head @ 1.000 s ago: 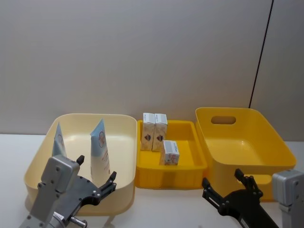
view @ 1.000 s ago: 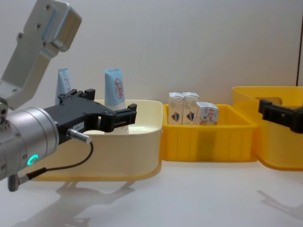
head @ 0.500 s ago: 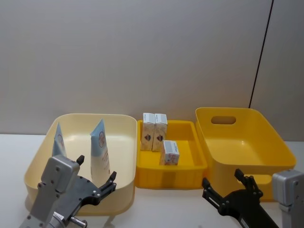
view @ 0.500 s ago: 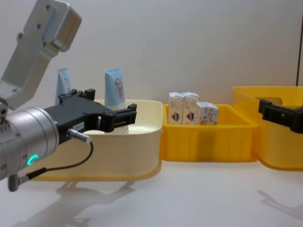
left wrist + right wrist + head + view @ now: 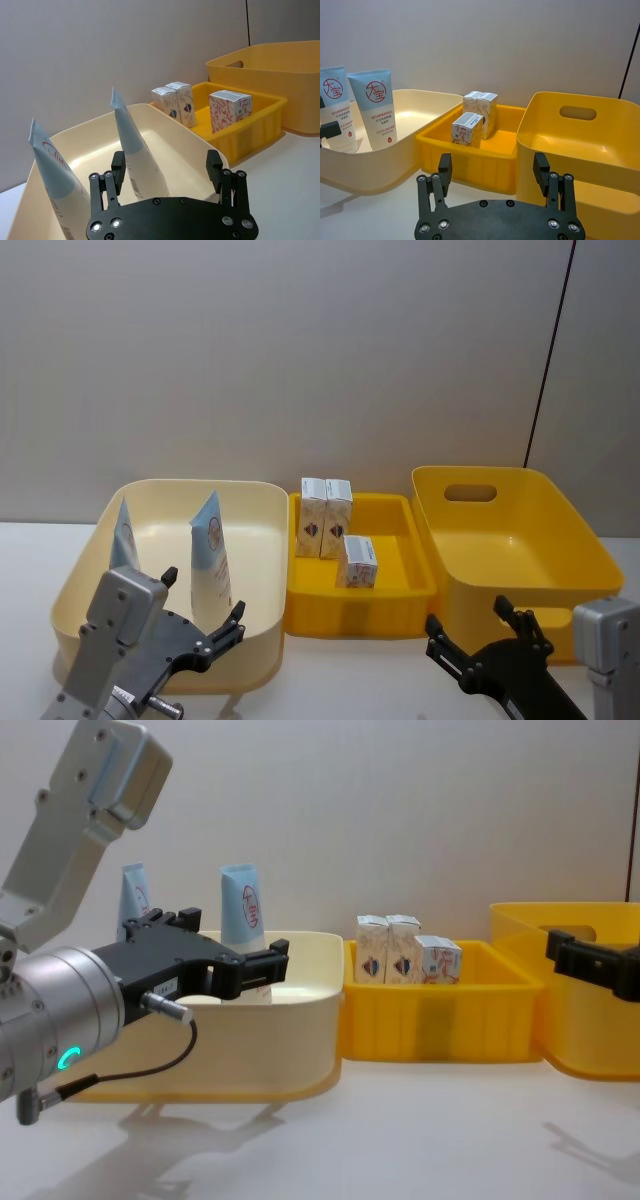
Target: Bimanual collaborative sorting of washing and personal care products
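Evidently left end effector (image 5: 166, 159) spread wide, empty; right end effector (image 5: 492, 160) likewise.

Table (image 5: 350, 680): we see a plain white top, with three plastic tubs standing on it in a row.
Left of the row: we find a cream tub (image 5: 262, 625), wide, with rounded corners.
Middle: we see a shallow yellow tray (image 5: 355, 618), its rim right against the cream tub's.
Right: we find a deep yellow tub (image 5: 520, 540) with a handle slot in its far wall, just beside the tray.
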### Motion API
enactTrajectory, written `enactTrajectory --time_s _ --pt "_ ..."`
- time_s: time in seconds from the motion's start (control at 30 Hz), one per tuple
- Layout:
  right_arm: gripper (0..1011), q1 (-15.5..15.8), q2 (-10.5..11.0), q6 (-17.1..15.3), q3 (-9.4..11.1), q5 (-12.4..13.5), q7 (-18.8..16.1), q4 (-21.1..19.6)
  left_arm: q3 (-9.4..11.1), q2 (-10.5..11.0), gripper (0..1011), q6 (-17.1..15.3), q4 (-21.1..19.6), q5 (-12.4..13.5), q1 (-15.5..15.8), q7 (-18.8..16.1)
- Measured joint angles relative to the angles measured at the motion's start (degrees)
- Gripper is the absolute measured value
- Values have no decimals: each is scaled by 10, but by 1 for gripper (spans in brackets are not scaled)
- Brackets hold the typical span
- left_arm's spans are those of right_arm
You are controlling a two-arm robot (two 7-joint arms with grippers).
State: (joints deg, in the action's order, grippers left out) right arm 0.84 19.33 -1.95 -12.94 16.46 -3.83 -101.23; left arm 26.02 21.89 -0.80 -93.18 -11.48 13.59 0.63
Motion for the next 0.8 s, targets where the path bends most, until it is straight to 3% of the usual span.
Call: enactTrajectory --time_s 0.8 --pt "1005 0 0 0 0 0 0 0 0 0 1002 0 0 0 0 0"
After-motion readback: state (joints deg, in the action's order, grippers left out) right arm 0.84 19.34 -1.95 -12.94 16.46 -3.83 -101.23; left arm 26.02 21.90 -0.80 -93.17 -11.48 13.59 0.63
